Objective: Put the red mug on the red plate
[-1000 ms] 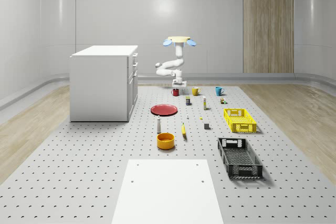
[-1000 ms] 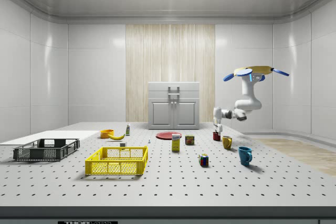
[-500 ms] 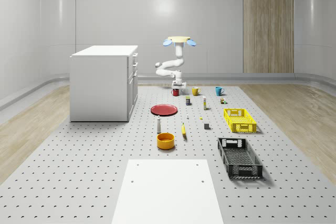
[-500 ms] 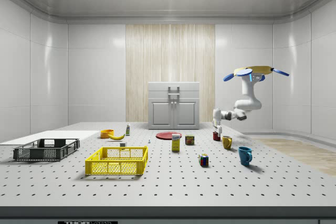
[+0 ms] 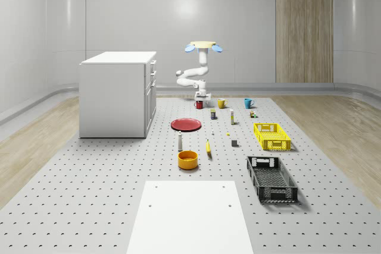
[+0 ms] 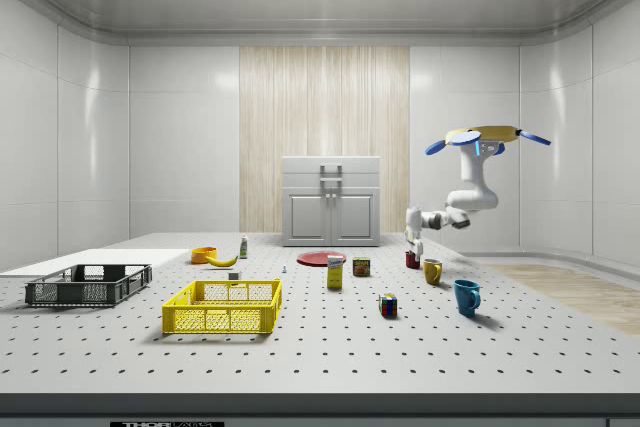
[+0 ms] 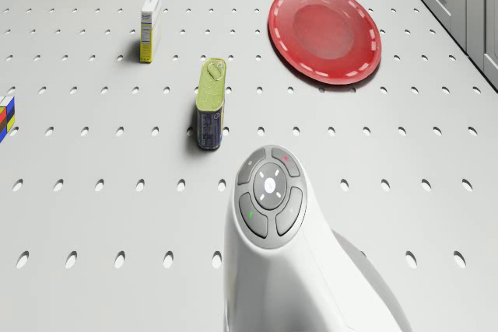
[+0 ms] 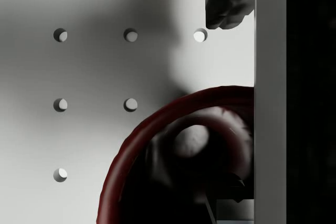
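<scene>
Below me, my white arm (image 7: 268,215) reaches over the perforated counter (image 7: 93,223); beyond it a tin (image 7: 211,103) stands upright, the red plate (image 7: 325,33) farther off.

Three mugs: red mug (image 5: 199,104), yellow mug (image 5: 221,103), blue mug (image 5: 248,103); two crates: yellow crate (image 5: 272,136), black crate (image 5: 271,178).

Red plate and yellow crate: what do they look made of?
The round red plate looks like glossy glazed ceramic or hard plastic: soft highlights and a pale dashed rim mark. The yellow lattice crate looks like moulded plastic: uniform colour, open grid walls. As renders, neither look settles the material.
</scene>
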{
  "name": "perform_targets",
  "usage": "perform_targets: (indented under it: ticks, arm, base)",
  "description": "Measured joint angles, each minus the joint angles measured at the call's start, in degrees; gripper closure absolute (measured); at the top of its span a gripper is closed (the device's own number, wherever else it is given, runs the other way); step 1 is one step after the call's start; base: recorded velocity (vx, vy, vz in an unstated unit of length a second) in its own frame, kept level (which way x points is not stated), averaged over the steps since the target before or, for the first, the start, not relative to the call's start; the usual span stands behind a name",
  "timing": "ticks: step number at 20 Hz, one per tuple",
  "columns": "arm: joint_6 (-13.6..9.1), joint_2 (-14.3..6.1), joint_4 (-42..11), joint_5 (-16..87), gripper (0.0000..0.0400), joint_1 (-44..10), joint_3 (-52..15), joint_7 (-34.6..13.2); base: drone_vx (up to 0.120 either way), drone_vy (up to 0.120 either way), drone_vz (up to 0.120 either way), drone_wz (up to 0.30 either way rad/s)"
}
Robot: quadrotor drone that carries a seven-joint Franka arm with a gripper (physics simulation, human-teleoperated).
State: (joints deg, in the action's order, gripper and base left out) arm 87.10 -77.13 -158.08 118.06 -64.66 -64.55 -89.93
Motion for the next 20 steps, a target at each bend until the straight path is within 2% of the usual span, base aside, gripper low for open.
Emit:
perform_targets:
  ticks: [1, 2, 4, 7, 12, 20]
  arm:
    - [0.07, -0.08, -0.01, -0.02, 0.0, -0.09, 0.01, -0.1]
    - [0.14, -0.16, -0.02, -0.05, 0.0066, -0.18, 0.01, -0.2]
    - [0.29, -0.32, -0.02, -0.11, 0.0158, -0.32, 0.0, -0.34]
    - [0.51, -0.56, -0.02, -0.22, 0.0233, -0.49, -0.03, -0.51]
    - [0.87, -0.95, 0.01, -0.42, 0.0281, -0.73, -0.1, -0.72]
    - [0.21, -1.5, -0.86, -2.87, 0.0297, -0.83, -2.53, -1.21]
  base:
    - [0.0, 0.0, 0.0, 0.0]
    - [0.0, 0.0, 0.0, 0.0]
    - [0.0, 0.0, 0.0, 0.0]
    - [0.0, 0.0, 0.0, 0.0]
    - [0.0, 0.0, 0.0, 0.0]
    - [0.0, 0.0, 0.01, 0.0]
